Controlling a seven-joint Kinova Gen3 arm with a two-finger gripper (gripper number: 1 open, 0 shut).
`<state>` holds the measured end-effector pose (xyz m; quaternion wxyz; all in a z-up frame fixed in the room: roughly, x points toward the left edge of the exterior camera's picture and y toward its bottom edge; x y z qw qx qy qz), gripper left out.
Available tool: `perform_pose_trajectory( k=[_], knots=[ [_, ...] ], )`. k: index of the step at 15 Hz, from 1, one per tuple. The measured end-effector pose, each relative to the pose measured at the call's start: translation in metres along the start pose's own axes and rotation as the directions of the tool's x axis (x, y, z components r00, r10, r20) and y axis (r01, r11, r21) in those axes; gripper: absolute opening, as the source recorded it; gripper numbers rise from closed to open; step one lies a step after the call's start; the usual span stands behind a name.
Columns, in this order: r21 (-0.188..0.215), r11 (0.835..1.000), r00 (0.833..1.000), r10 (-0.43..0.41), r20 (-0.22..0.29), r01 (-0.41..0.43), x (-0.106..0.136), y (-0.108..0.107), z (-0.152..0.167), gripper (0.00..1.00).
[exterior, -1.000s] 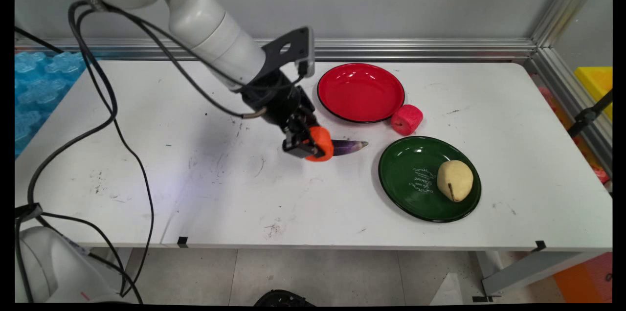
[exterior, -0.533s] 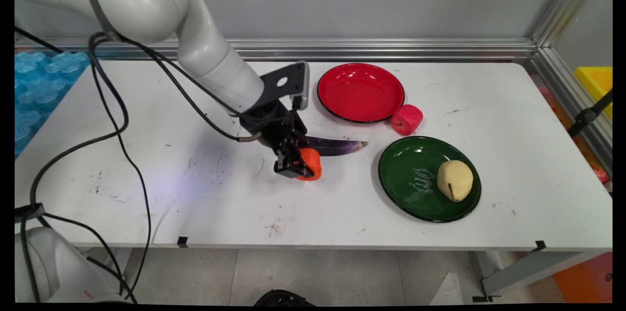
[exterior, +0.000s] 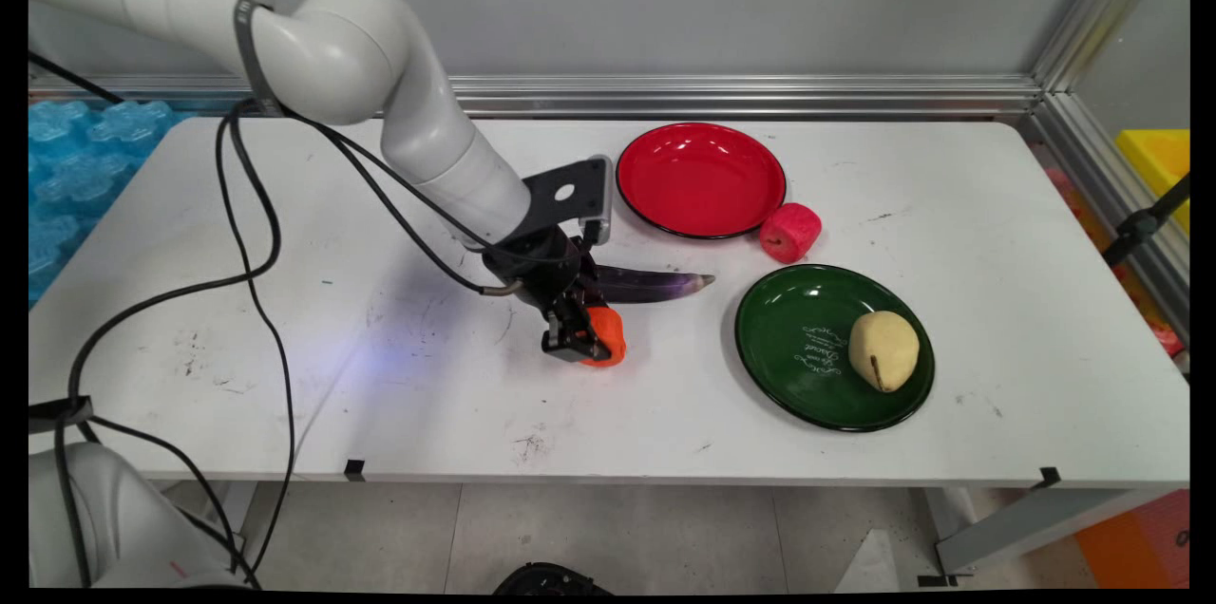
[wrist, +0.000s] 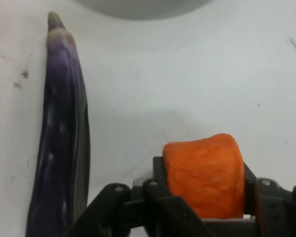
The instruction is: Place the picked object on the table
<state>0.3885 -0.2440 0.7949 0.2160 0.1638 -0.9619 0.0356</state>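
Firmly, an orange block is clamped between the jaws of the gripper, low over the table. Its lower part is hidden. Just beside, an eggplant is cut off.

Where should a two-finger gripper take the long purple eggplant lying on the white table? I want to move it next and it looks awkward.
Probably across the middle of the long purple eggplant, coming from above with the fingers either side of its width. It lies flat, tapers to a thin tip toward the green plate, and the middle is thick and clear of the gripper holding the orange foam chunk.
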Motion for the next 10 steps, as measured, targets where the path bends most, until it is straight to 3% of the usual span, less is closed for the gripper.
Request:
perform_pose_trajectory(
  k=[6,7,10],
  knots=[
    [-0.013,1.000,1.000,0.003,0.005,-0.003,-0.003,-0.004,0.016,0.00],
    [-0.014,1.000,1.000,0.004,0.002,-0.004,-0.003,-0.004,0.017,1.00],
    [-0.015,1.000,1.000,0.007,-0.011,-0.007,-0.002,-0.006,0.014,1.00]
  ],
)
